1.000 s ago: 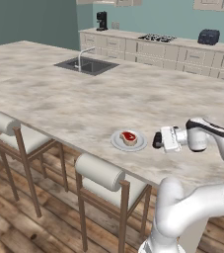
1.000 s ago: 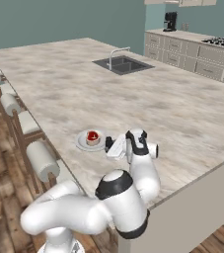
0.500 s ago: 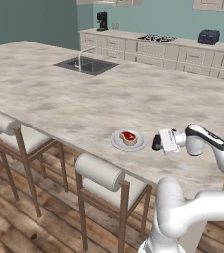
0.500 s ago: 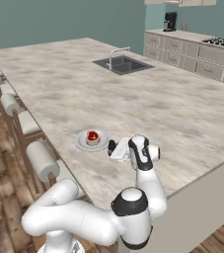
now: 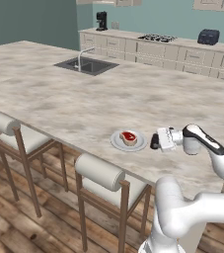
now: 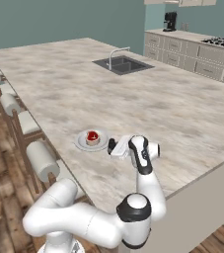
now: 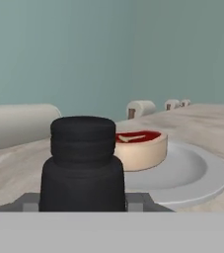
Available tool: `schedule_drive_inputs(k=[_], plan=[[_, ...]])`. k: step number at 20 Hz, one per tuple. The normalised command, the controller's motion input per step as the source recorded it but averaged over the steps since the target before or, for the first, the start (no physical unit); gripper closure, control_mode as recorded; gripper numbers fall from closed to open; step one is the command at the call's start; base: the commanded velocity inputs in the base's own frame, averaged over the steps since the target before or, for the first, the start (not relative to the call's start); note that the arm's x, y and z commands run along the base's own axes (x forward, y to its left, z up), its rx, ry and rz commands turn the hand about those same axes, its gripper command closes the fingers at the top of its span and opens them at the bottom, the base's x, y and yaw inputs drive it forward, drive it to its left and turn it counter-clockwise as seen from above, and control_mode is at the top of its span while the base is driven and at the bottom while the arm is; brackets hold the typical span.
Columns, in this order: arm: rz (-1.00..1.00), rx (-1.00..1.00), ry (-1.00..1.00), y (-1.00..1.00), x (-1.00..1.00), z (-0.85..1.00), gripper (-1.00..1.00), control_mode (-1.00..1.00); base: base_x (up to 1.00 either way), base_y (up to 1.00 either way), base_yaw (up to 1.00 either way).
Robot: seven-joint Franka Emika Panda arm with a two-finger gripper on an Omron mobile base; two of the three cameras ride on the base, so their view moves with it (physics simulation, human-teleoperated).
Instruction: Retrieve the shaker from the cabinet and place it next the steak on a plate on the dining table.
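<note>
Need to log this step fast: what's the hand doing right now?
Hand: closed on the shaker, low over the dining table beside the plate.

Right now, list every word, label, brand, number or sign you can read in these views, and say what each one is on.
None: no readable text in any view.
shaker: plain black, no label.
plate and steak: no marks.
coffee machine and toaster: too small to show any brand.
dining table: marbled pattern only.
</note>
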Motion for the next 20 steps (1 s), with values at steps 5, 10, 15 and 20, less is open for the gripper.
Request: schedule_drive_inputs(k=[5,10,15,20], plan=[[0.0,0.0,0.0,0.0,0.22,-0.3,1.0,-1.0,0.0,0.0,0.0],[0.0,0.0,0.0,-0.01,0.09,-0.37,-1.0,-1.0,0.0,0.0,0.0],[0.0,0.0,0.0,-0.24,0.02,-0.08,-1.0,-1.0,0.0,0.0,0.0],[0.0,0.03,0.0,-0.31,0.0,0.0,-1.0,-1.0,0.0,0.0,0.0]])
